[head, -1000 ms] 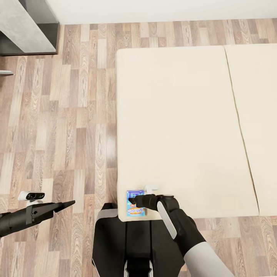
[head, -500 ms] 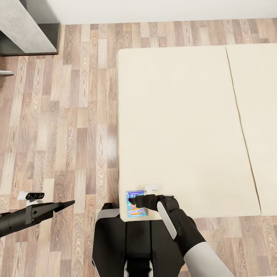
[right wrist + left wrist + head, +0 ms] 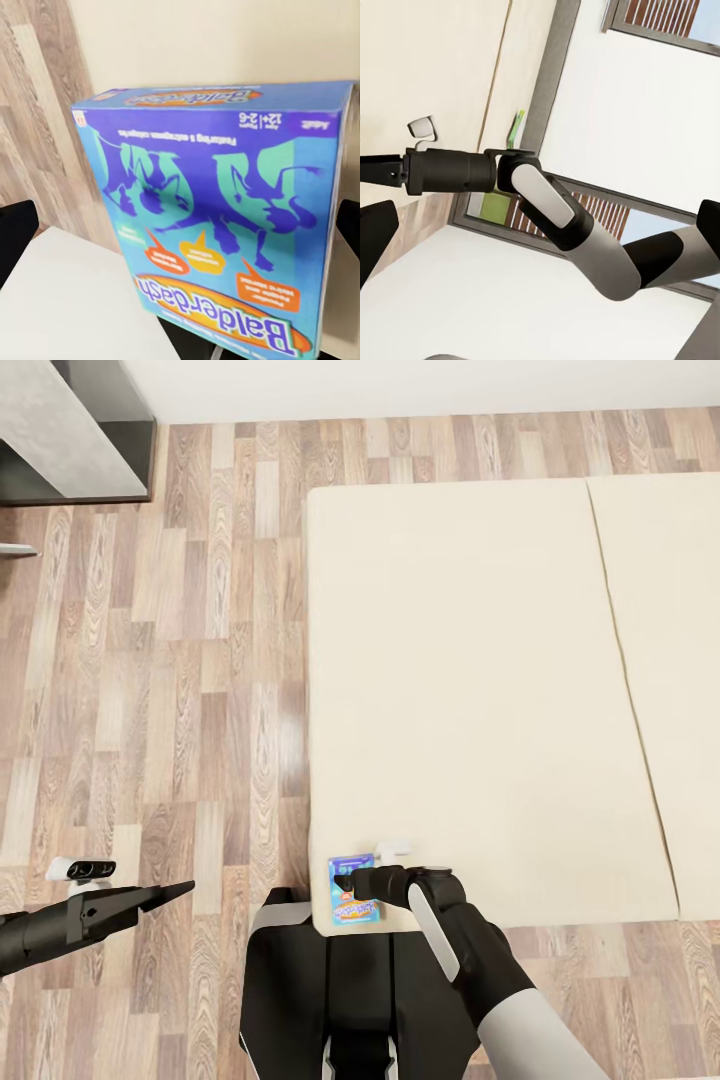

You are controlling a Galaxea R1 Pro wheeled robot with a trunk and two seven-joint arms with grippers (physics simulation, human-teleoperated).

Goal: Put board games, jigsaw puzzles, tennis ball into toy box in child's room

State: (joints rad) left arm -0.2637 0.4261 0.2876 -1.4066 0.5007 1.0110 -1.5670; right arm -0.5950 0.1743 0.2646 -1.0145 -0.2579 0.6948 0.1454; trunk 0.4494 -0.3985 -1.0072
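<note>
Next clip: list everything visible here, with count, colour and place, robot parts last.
Board game: one, blue box, near corner of the bed, under the right gripper.
Bed: one, cream mattress with a seam, right of the scene.
Table: one, pale grey top with dark side, far left corner.
Floor: wood planks, left of the bed.
Wall: white, far edge.
Left gripper: one, black, over the floor, jaws wide open.
Right gripper: one, black, above the board game, jaws astride it.

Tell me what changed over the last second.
Almost nothing. The whole head view slid slightly, so the camera shifted, not the things. The right gripper stays over the blue board game at the bed corner, fingers either side of the box; the left gripper stays over the floor.
</note>
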